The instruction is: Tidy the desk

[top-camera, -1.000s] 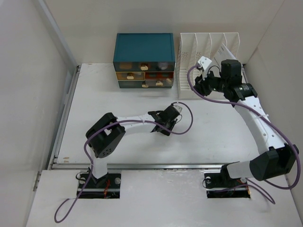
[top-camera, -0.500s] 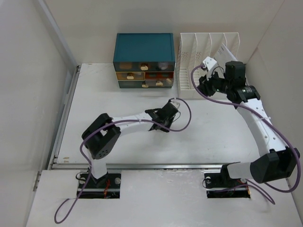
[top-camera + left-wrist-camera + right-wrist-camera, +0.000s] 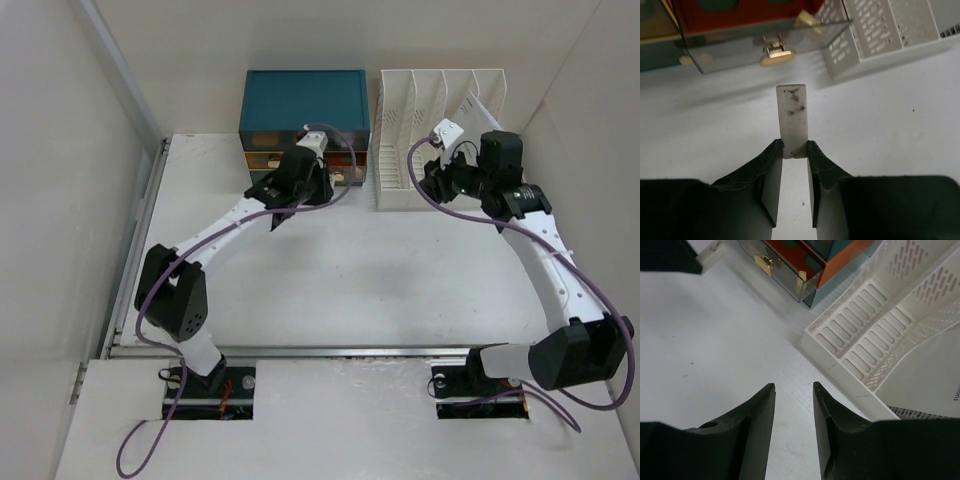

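- Left wrist view: the left claw (image 3: 793, 147) is clamped on the near end of a flat white bar (image 3: 792, 112) that has dark smudges on its face.
- The bar's long axis runs straight out in line with the fingers. Its free end points at the brass knob (image 3: 774, 50) of a clear drawer (image 3: 715, 47) just ahead and seems short of touching it.
- The bench (image 3: 890, 125) lies directly under the bar as a bare white surface.
- Right wrist view: the right claw (image 3: 794, 387) has its jaws parted with nothing between them and hangs over bare bench.
- The white file rack (image 3: 865, 340) sits ahead and to the right, with its front corner near. The drawer box (image 3: 837, 260) is farther off, ahead and to the left.
- Top view: the bench carries everything, with a rail (image 3: 300, 350) along its near edge and the drawer box and rack side by side at the far edge.
- The left arm is stretched up to the drawer fronts, and the right arm is bent in front of the rack.
- Judgement: the left arm is the one holding something and the one nearer the drawers, so stowing the bar is its job.
- The move depends on the bar staying end-on to the drawer. I cannot tell whether that drawer is pulled out far enough.
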Motion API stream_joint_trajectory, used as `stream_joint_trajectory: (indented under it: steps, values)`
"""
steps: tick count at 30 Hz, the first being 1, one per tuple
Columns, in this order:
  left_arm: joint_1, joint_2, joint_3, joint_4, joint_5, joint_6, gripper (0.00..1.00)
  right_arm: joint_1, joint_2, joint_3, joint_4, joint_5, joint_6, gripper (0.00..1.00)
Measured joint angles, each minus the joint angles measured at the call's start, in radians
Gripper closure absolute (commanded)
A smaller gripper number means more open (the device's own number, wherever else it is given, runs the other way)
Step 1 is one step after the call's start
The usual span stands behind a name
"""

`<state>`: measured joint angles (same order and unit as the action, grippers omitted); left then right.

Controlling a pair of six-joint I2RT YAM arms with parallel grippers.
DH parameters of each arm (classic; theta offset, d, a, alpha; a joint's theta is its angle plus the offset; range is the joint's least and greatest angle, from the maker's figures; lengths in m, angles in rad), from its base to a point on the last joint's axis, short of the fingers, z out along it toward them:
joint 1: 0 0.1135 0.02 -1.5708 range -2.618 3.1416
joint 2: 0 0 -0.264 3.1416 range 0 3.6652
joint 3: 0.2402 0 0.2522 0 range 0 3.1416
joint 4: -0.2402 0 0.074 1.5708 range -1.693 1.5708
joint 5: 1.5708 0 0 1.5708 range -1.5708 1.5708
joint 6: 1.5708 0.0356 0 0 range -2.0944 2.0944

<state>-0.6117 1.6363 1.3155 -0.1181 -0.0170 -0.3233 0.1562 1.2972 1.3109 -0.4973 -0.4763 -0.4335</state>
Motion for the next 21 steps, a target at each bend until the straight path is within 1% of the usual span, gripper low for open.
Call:
stream_joint_trajectory:
  steps: [6,10,16,21]
  values:
    - [0.089,0.110,0.175,-0.010,0.084,0.013,0.98,0.000,0.097,0.001,-0.013,-0.080,0.004,0.58]
    - [0.143,0.159,0.247,-0.037,0.139,0.026,0.98,0.000,0.146,0.001,-0.029,-0.106,0.004,0.58]
    - [0.208,0.216,0.304,-0.066,0.181,0.040,0.98,0.000,0.148,0.001,-0.034,-0.128,0.004,0.58]
    - [0.222,0.263,0.346,-0.084,0.223,0.047,0.98,0.000,0.150,0.001,-0.034,-0.135,0.004,0.58]
